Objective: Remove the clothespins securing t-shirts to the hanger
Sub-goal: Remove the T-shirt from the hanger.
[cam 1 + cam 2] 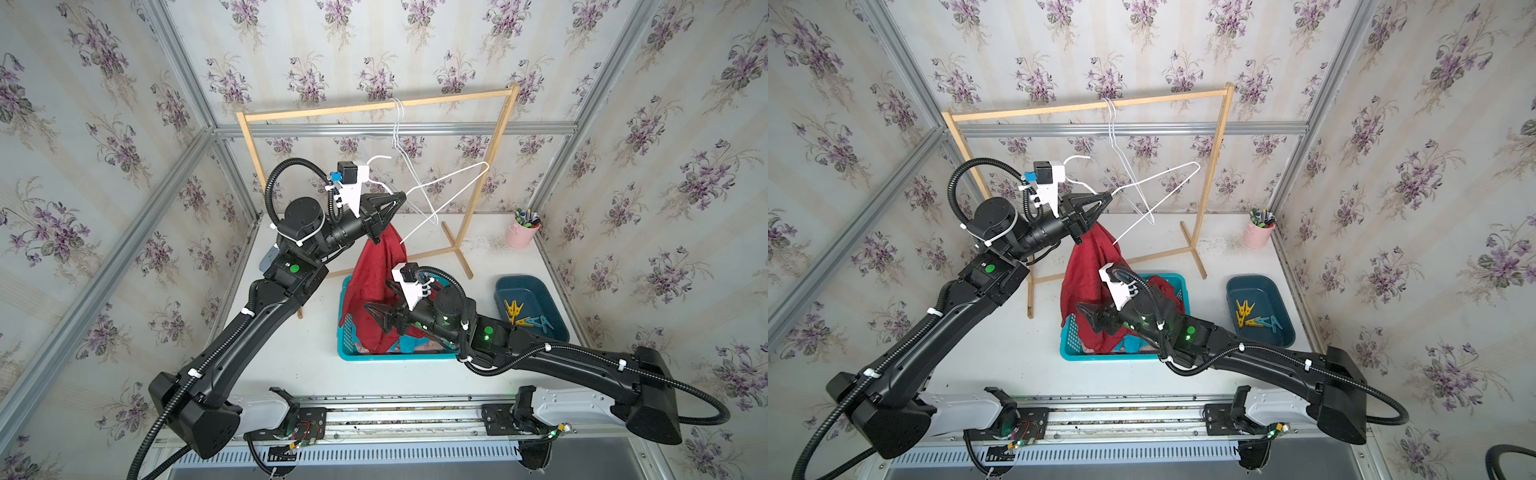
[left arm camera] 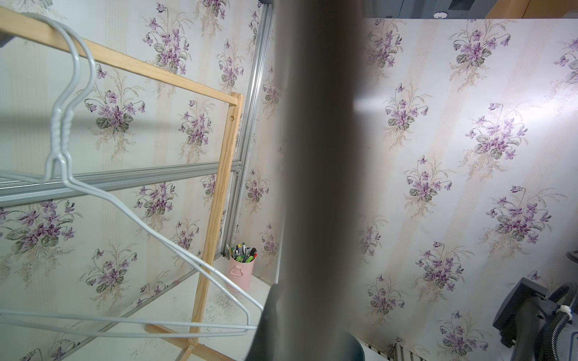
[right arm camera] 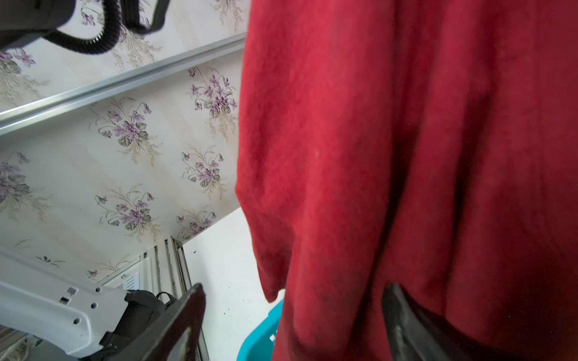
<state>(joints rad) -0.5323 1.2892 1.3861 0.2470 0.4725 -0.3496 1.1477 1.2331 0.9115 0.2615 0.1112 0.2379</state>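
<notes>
My left gripper [image 1: 400,196] is raised in front of the rack and shut on a white wire hanger [image 1: 457,176]. The hanger's wires end at the blurred dark finger [image 2: 316,187]. A dark red t-shirt [image 1: 380,286] droops from just under that gripper into the turquoise basket [image 1: 376,356]. My right gripper [image 1: 371,314] is low beside the shirt. Its jaws stand open, with a fold of the red cloth [image 3: 344,187] between them lying against one finger [image 3: 403,318]. Yellow and light blue clothespins [image 1: 521,316] lie in the dark blue tray [image 1: 505,286]. I see none on the shirt.
The wooden rack [image 1: 374,106] spans the back, and two bare white hangers [image 1: 397,124] hang on its bar. A pink cup of pens [image 1: 521,232] stands at the back right corner. Turquoise cloth [image 1: 409,345] lies in the basket under the red shirt.
</notes>
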